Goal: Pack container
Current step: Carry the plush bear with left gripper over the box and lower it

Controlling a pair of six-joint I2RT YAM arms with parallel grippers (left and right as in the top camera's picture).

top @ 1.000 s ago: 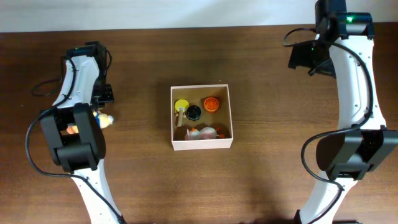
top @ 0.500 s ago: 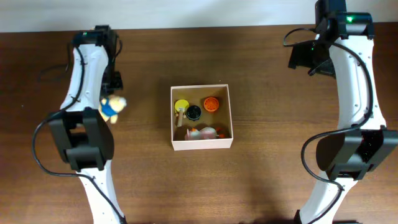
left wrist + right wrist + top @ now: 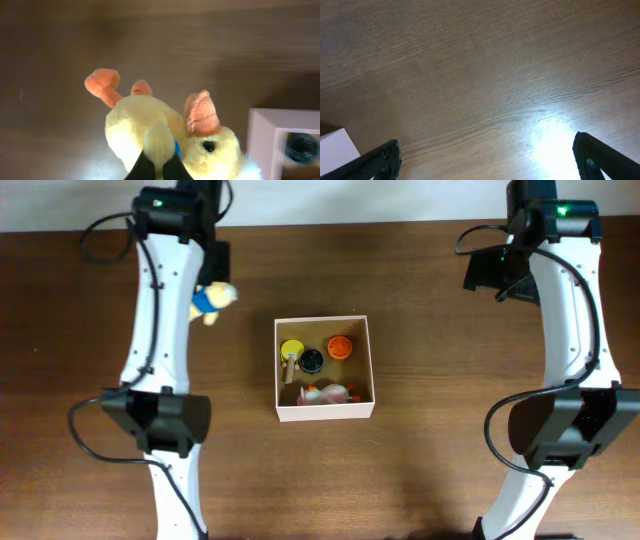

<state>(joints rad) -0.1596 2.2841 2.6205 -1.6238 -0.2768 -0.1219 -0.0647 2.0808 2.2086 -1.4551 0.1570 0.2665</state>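
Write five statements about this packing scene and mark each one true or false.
1. The left fingers are shut on a yellow plush duck. True.
2. The plush duck lies inside the container. False: in the overhead view it is held outside the box, beyond its far-left corner.
3. The container holds several small toys, among them an orange toy. True.
4. The right fingers grip a toy. False: they stand wide apart over bare table wood and hold nothing.
5. The container is tipped on its side. False: it sits flat with its open top facing up.
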